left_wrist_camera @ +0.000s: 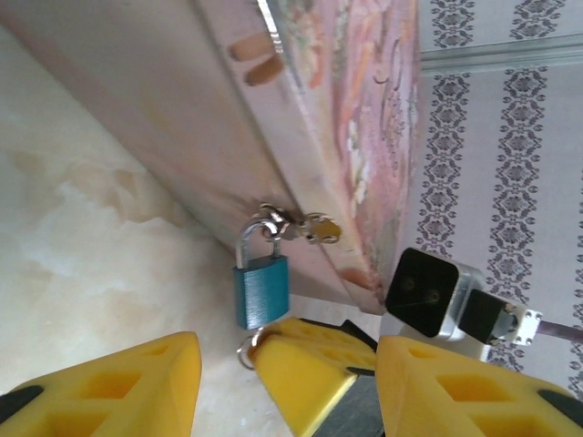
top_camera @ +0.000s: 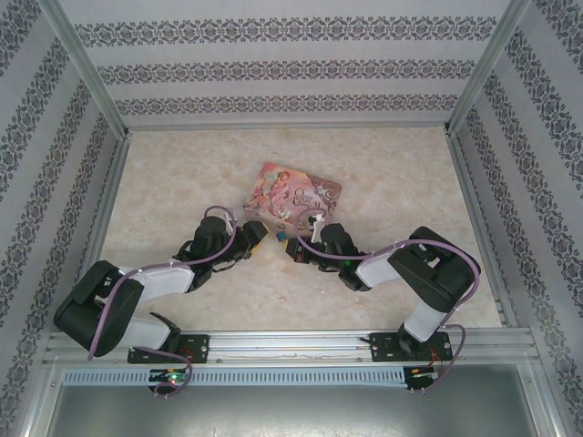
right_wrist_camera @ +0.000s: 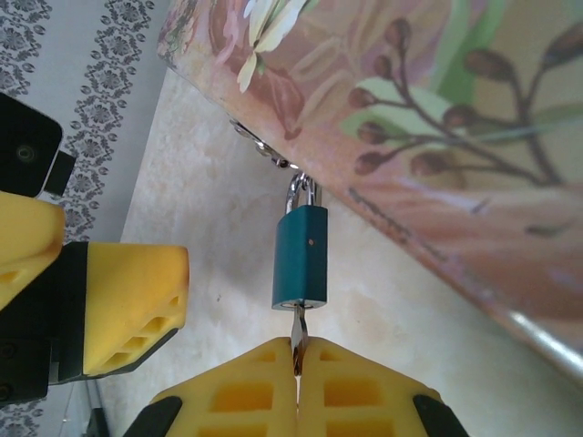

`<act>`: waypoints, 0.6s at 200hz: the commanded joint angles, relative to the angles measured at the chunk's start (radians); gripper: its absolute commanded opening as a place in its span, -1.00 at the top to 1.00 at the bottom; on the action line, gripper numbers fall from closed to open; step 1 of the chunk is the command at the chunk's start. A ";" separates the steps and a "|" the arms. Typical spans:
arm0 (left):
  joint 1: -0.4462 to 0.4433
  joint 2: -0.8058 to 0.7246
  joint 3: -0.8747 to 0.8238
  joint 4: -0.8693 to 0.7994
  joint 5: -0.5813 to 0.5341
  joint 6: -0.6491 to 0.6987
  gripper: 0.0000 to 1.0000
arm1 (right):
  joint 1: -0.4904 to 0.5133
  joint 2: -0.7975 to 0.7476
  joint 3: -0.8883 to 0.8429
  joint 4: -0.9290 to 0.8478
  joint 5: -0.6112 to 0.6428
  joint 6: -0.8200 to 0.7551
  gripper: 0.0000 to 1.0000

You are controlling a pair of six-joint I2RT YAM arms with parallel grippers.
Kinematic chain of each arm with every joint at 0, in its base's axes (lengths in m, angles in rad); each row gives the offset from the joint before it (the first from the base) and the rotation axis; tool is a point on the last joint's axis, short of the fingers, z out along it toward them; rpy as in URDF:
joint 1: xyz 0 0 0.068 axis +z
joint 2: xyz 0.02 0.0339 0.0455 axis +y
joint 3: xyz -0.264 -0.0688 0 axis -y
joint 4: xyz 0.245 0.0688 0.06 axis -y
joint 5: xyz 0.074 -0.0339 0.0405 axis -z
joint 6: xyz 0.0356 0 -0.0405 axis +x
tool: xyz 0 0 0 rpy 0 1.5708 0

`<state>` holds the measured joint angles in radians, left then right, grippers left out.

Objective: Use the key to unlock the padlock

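Walls (top_camera: pixel 273 68) papered in grey floral bands close in a pale, marbled tabletop (top_camera: pixel 173 182). A pink illustrated tin (top_camera: pixel 293 193) lies near the middle of it, turned at an angle, and both arms reach in toward the tin's near side.

The padlock (right_wrist_camera: pixel 301 258), teal-bodied with a silver shackle, hangs from a small metal hasp (left_wrist_camera: pixel 301 226) on the near wall of the tin. Its shackle is threaded through the hasp and looks seated in the body. From above, the padlock shows as a small blue speck at the tin's near edge, between the two arm tips.

The right pincer (right_wrist_camera: pixel 296 350) sits just near of the padlock with its yellow fingers pressed together on the key (right_wrist_camera: pixel 296 330). The thin dark blade runs straight from the fingertips into the bottom of the padlock. In the left wrist view a small silver ring (left_wrist_camera: pixel 244 350) shows at that pincer's tip, just below the padlock body.

The left pincer (top_camera: pixel 253 238) is just to the left of the padlock. Its fingers (left_wrist_camera: pixel 118 391) stand apart and grip nothing, clear of both the lock and the tin.
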<state>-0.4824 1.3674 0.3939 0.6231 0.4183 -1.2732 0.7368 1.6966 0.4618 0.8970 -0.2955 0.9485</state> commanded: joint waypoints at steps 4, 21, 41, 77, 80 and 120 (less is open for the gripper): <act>0.008 0.039 0.040 0.068 0.043 -0.014 -0.06 | -0.009 -0.009 0.029 0.028 -0.044 0.038 1.00; 0.008 0.071 0.041 0.109 0.052 -0.030 -0.06 | -0.010 -0.006 0.030 0.028 -0.046 0.040 1.00; 0.007 0.098 0.040 0.134 0.050 -0.040 -0.06 | -0.011 -0.002 0.031 0.029 -0.048 0.042 1.00; 0.005 0.149 0.047 0.162 0.077 -0.042 -0.02 | -0.011 -0.003 0.030 0.028 -0.048 0.042 1.00; 0.004 0.154 0.046 0.169 0.078 -0.045 -0.02 | -0.013 -0.003 0.031 0.028 -0.049 0.042 1.00; -0.008 0.219 0.043 0.256 0.083 -0.088 0.03 | -0.010 -0.002 0.029 0.028 -0.050 0.045 1.00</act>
<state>-0.4831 1.5555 0.4175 0.7650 0.4793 -1.3266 0.7345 1.6966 0.4686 0.8940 -0.3084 0.9745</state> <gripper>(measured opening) 0.493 0.043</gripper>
